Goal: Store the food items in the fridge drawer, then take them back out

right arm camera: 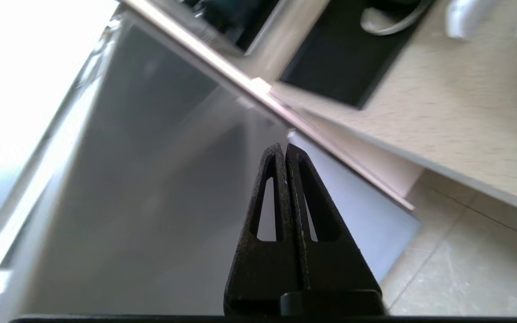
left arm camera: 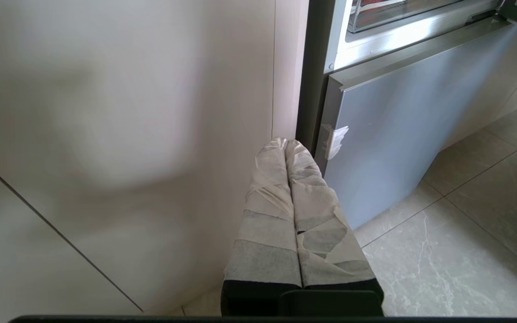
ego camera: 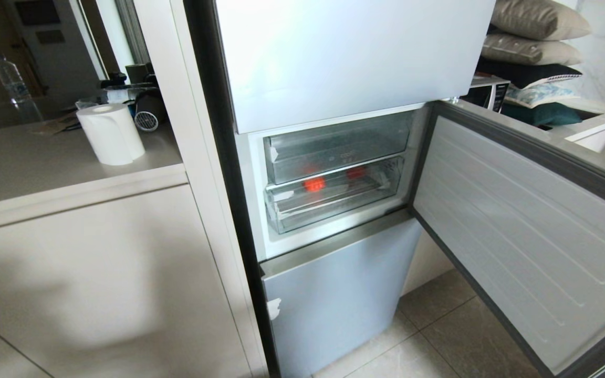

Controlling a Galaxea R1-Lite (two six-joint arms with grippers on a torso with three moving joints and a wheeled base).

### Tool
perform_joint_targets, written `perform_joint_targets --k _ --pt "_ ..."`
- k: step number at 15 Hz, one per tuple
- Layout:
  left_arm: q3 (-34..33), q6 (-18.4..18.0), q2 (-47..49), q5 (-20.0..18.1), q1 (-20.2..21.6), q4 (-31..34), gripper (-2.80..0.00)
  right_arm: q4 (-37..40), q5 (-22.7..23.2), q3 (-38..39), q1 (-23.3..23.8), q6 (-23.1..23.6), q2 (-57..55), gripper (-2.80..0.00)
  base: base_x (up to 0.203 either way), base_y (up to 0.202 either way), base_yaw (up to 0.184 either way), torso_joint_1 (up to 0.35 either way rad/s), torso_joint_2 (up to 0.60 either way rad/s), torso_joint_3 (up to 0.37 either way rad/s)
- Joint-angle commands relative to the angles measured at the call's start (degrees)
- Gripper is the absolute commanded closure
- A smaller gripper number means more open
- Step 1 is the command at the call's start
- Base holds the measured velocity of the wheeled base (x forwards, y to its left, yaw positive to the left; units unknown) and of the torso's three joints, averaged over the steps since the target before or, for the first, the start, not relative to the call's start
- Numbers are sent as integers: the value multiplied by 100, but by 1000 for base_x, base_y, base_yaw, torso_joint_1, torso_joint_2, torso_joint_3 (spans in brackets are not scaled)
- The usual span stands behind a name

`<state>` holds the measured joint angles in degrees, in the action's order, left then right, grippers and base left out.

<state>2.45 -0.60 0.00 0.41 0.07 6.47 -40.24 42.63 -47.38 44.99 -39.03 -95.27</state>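
- Two clear drawers sit stacked in the open middle compartment of a tall fridge; the lower one, the fridge drawer (ego camera: 334, 197), is pushed in and holds a red fruit (ego camera: 314, 184) near its left side. A second red glow (ego camera: 356, 172) shows further back and to the right; whether that is another fruit or a reflection cannot be told.
- Neither arm appears in the head view. The right gripper (right arm camera: 282, 150) has its black fingers pressed together, holding nothing, its tips aimed at a grey panel that looks like the outer face of the open fridge door (ego camera: 518, 220).
- The left gripper (left arm camera: 285, 144) is parked low beside the fridge, its tape-wrapped fingers together and empty, pointing toward the lower fridge door (left arm camera: 397, 130).
- Judging by the fruit already inside, storing seems done, and the step in hand is probably using the right arm to push the fridge door shut from its outer face.
- To do it well, the arm should meet the door's outer face squarely and push it smoothly until it is fully shut, so the round fruit does not roll; the fingers can stay together.
- The open door swings out on the right and narrows the way in.
- Left of the fridge is a pale counter (ego camera: 29, 173) over plain cream cabinets, with a paper towel roll (ego camera: 111, 134), a water bottle (ego camera: 11, 79) and small dark appliances.
- Stacked cushions (ego camera: 533, 37) lie behind the door, and the floor (ego camera: 439, 336) is grey stone tile.
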Motion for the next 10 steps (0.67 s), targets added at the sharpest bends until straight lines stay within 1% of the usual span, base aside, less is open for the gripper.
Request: perform_joint_targets --k 1,4,6,7,9,10 --pt "1 1 9 2 1 3 0 -19 26 -64 -337 -141 336 0 0 0 0 0 0 0" --pt "1 -2 9 2 1 3 0 8 22 -324 -709 -338 577 0 0 0 0 0 0 0" --pt "1 -2 9 2 1 3 0 37 17 -380 -976 -561 685 0 0 0 0 0 0 0" --pt "1 -2 9 2 1 3 0 79 12 -379 -1275 -800 769 0 0 0 0 0 0 0" --pt "1 -2 9 2 1 3 0 212 -1 -324 -1757 -1428 977 0 0 0 0 0 0 0" --pt "1 -2 9 2 1 3 0 238 -12 -262 -1964 -1606 1125 0 0 0 0 0 0 0"
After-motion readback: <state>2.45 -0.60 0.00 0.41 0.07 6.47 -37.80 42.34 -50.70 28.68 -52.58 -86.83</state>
